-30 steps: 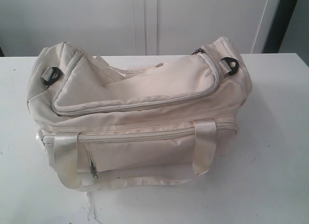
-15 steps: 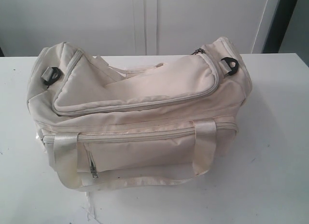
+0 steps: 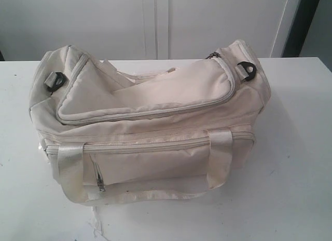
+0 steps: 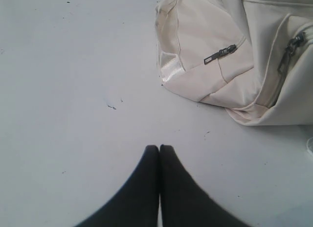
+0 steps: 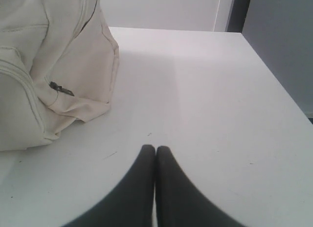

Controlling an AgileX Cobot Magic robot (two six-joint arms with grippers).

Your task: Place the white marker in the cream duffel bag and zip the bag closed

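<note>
Jaws of the left gripper [image 4: 159,147] are pressed together tip to tip with nothing between them, poised over bare table [image 4: 73,90] and well apart from the bag's end. Jaws of the right gripper [image 5: 155,147] are likewise fully closed and empty, over the table by the bag's other end. Neither gripper touches anything, and neither appears in the exterior view. Cream duffel bag [image 3: 155,111] sits near the middle of the white table, long side to the camera, top flap lying down over the body with its zip line following the flap edge; whether that zip is run fully home cannot be told. Front pocket zip pull [image 3: 100,185] hangs at the pocket's left end beside the front webbing handle [image 3: 70,171], which droops down the front face. Black strap clips [image 3: 54,81] show at both ends. White marker is not seen in any view; whether it lies inside the bag cannot be told. Compared with the exterior frames of a second and half a second earlier, bag, flap, handle and zip pull hold the same position and shape; no movement is noted
</note>
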